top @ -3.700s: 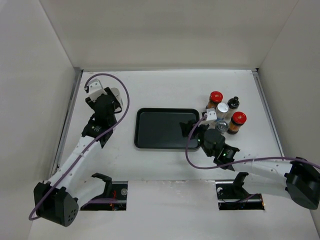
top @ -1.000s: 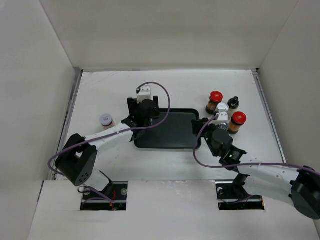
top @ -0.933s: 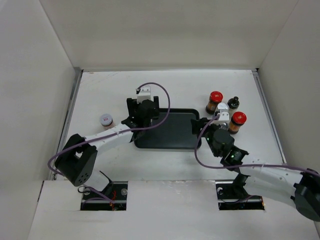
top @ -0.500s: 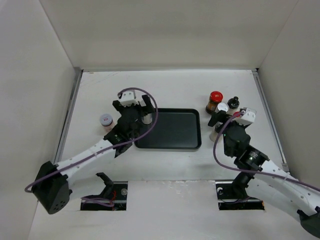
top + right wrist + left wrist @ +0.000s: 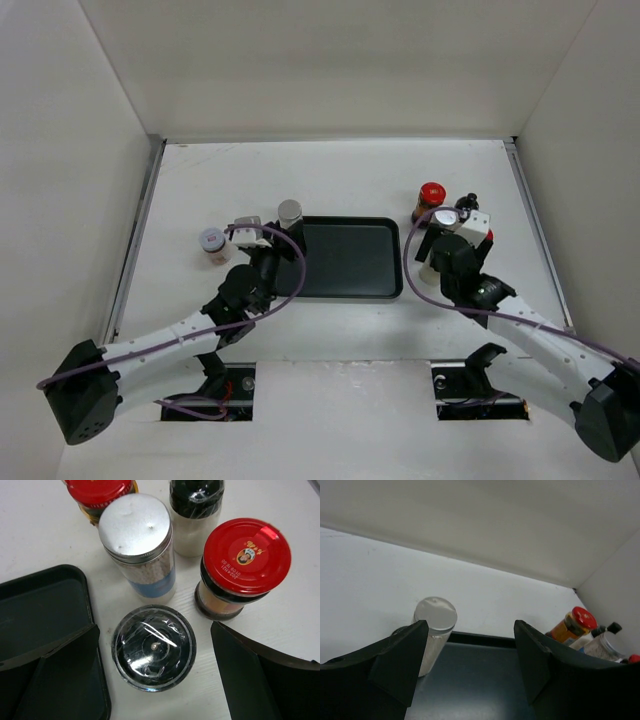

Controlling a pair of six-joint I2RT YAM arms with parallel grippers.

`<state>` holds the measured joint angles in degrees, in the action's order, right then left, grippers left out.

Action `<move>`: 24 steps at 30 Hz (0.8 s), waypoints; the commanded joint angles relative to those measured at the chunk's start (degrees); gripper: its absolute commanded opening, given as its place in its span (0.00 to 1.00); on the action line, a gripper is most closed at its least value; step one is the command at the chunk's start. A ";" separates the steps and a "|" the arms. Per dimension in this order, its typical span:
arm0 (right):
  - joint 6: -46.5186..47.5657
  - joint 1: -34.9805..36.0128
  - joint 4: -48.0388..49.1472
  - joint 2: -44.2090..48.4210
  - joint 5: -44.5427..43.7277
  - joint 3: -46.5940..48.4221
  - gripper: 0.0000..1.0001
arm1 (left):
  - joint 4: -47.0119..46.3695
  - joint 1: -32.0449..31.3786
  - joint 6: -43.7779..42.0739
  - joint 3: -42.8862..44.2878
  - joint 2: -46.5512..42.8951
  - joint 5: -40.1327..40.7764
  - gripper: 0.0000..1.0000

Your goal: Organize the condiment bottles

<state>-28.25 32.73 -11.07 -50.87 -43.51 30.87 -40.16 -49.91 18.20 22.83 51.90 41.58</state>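
Observation:
A silver-capped jar (image 5: 290, 212) (image 5: 435, 630) stands upright in the far left corner of the black tray (image 5: 340, 260) (image 5: 480, 680). My left gripper (image 5: 272, 240) (image 5: 470, 645) is open and empty just in front of it, with the jar beside the left finger. A small pale-capped jar (image 5: 212, 243) stands alone on the table left of the tray. My right gripper (image 5: 440, 242) (image 5: 154, 630) hangs open over the right cluster, its fingers on either side of a black-capped jar (image 5: 153, 647). Around that jar stand a silver-capped jar (image 5: 136, 540), a red-capped jar (image 5: 245, 560) and a black-capped white bottle (image 5: 196, 505).
Another red-capped bottle (image 5: 430, 200) (image 5: 572, 625) stands at the far end of the cluster, right of the tray. White walls close in the table on the left, back and right. The tray's right edge (image 5: 95, 645) lies close to the black-capped jar.
The left gripper has let go of the silver-capped jar in the tray's corner and drawn back toward the near edge. The right gripper has opened and shifted over the black-capped jar.

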 commanded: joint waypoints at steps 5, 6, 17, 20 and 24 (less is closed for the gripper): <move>-1.46 -2.54 4.04 -4.23 5.98 1.65 0.92 | -10.19 -2.33 1.49 -4.89 1.89 -1.42 0.68; -1.54 -2.80 4.13 -4.41 5.72 1.56 0.86 | -11.42 -2.43 1.67 -5.86 2.32 -1.42 0.68; 3.11 10.71 8.16 -2.81 -0.09 12.70 0.51 | -21.80 -2.08 2.37 -10.70 2.95 1.65 0.72; 4.69 12.84 16.05 -11.76 4.38 17.19 0.51 | -21.71 -1.81 2.37 -12.19 0.32 4.11 0.72; 4.96 14.15 25.64 -23.54 9.22 22.90 0.53 | -20.92 -1.02 2.11 -13.07 -3.64 9.55 0.72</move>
<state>-24.77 45.98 2.09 -68.86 -37.63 49.15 -57.45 -51.51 19.97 10.48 51.00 46.17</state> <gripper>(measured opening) 0.708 0.717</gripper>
